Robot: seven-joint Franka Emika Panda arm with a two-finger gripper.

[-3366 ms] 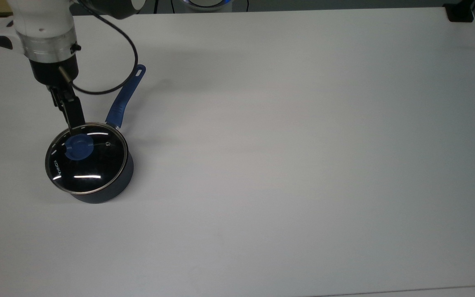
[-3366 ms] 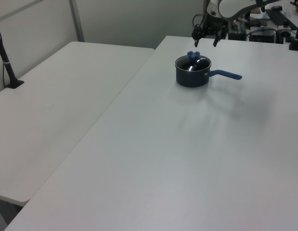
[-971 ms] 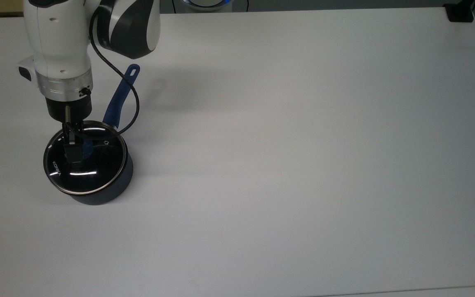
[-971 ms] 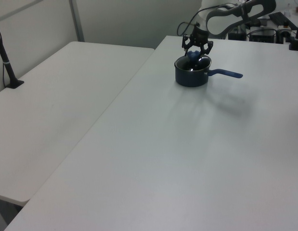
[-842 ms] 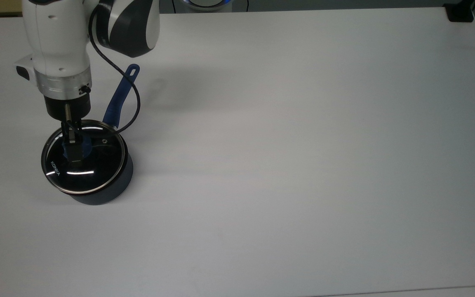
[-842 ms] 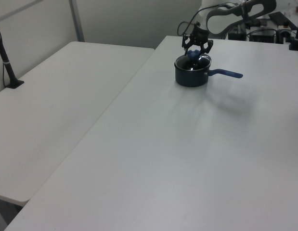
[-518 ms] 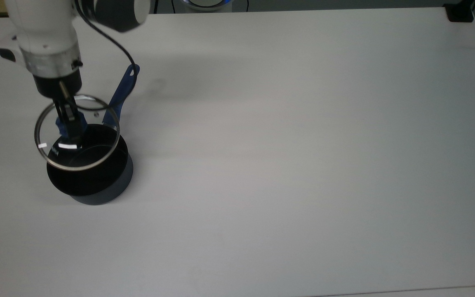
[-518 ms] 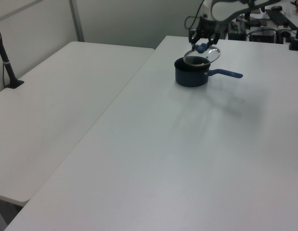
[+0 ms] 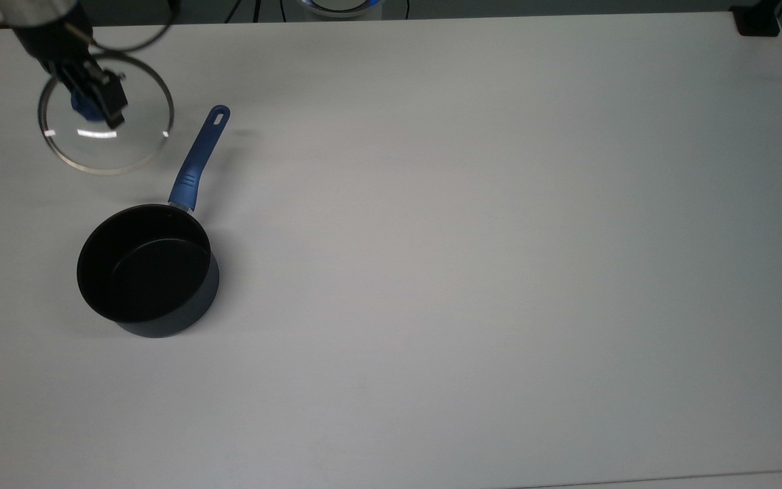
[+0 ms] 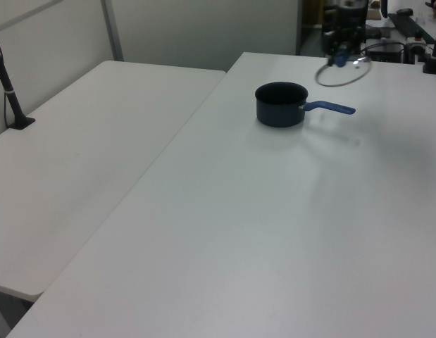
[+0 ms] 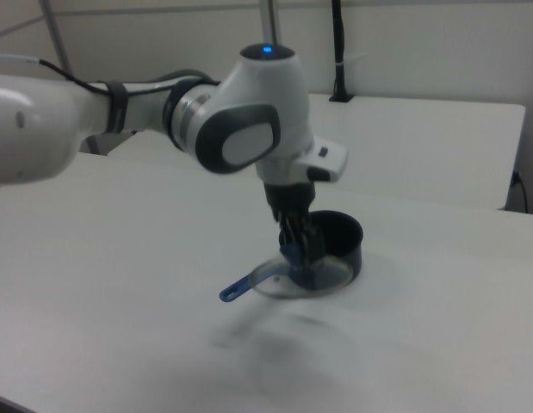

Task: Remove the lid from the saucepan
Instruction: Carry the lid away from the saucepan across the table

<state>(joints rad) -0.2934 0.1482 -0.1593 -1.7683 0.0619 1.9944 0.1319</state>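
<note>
The saucepan [image 9: 146, 272] [image 10: 281, 103] [image 11: 339, 237] stands uncovered on the white table, its black inside showing and its blue handle [image 9: 199, 157] pointing toward the top view's upper edge. The lid [image 9: 116, 146] [image 10: 344, 72] [image 11: 313, 277], clear glass with a steel rim, hangs in the air, tilted, away from the pan, at the top view's upper left. My gripper [image 9: 92, 102] [image 10: 339, 58] [image 11: 299, 249] is shut on the lid's blue knob [image 9: 82, 105].
The white table [image 9: 472, 258] spreads wide to the top view's right of the pan. A second white table [image 10: 77, 155] adjoins it on the left view's left. A black mount [image 9: 756, 22] sits at the top view's far upper right corner.
The gripper closed on the knob, lifted the lid off the saucepan and carried it toward the top view's upper edge. The pan stayed put.
</note>
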